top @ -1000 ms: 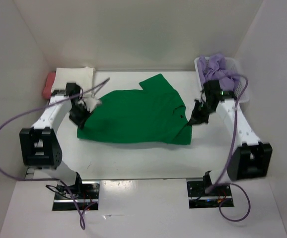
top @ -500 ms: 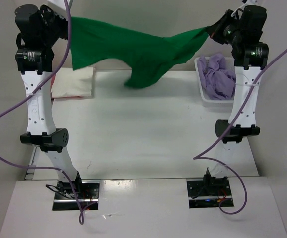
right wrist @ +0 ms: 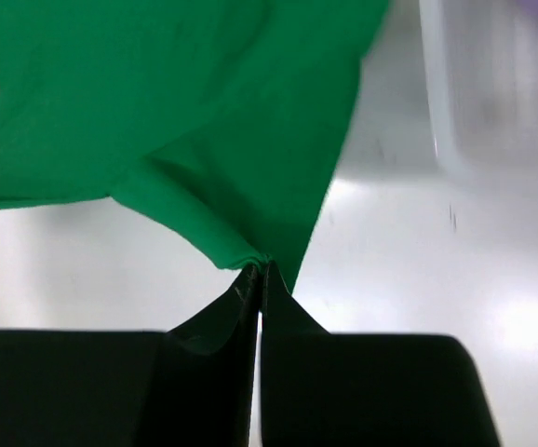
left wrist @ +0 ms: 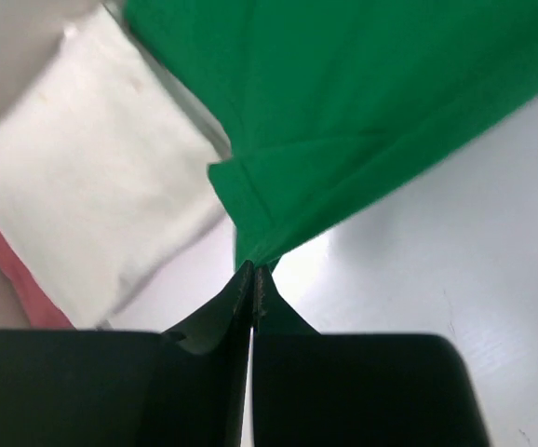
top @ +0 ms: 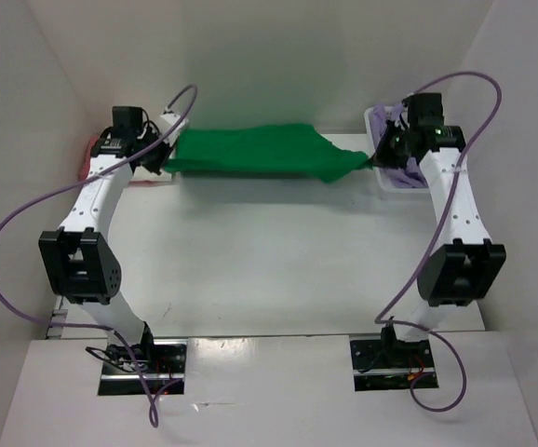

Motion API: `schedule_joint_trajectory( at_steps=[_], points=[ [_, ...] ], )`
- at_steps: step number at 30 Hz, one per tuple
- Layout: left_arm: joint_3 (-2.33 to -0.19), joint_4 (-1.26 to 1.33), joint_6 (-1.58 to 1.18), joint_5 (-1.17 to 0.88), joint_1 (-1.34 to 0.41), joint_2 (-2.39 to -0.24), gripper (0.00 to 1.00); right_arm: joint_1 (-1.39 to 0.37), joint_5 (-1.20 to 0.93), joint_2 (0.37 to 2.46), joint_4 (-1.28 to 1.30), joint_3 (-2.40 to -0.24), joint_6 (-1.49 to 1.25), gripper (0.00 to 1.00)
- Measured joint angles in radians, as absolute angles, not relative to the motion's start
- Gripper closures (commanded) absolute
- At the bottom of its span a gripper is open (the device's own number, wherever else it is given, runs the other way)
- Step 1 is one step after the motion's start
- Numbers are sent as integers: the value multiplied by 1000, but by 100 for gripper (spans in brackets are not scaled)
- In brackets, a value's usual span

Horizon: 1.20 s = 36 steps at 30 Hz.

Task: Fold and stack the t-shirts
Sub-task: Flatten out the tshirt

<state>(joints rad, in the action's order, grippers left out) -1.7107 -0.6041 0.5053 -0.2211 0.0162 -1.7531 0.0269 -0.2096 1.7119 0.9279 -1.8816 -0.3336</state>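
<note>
Green shirt, place: the green shirt (top: 255,151) hangs stretched between the two grippers over the far side of the table (top: 269,251); whether it touches the table cannot be told.
Green shirt, axis: long axis runs left to right, drawn into a narrow band that sags and bunches toward the right end.
Left gripper (left wrist: 252,272): jaws pressed together, pinching a hemmed corner of the green shirt.
Right gripper (right wrist: 258,270): jaws closed tight on a gathered corner of the same shirt.
Cloth: smooth, matte, soft folds fanning out from each pinch.
Cream shirt (left wrist: 92,196): flat folded rectangle, lying on a red shirt (left wrist: 8,265) of which only an edge shows.
Purple shirt (top: 397,173): crumpled, mostly hidden behind the right arm.
Basket (right wrist: 492,112): white plastic, blurred, cut off by the frame.
</note>
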Motion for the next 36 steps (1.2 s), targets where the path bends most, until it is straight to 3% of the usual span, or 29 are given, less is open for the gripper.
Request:
schedule_joint_trajectory(
  at_steps=[8, 14, 26, 36],
  points=[
    [-1363, -716, 630, -195, 16, -1470, 100, 4, -239, 1285, 925, -1358, -356, 100],
    [-1134, -791, 656, -177, 16, -1459, 100, -4, -290, 1234, 954, -1054, -405, 100],
    [-1039, -938, 663, -130, 16, -1463, 100, -8, -289, 1249, 1010, -1001, -422, 100],
    [-944, -1053, 709, -68, -35, -1315, 100, -50, -286, 1238, 1105, -1008, -422, 100]
  ],
)
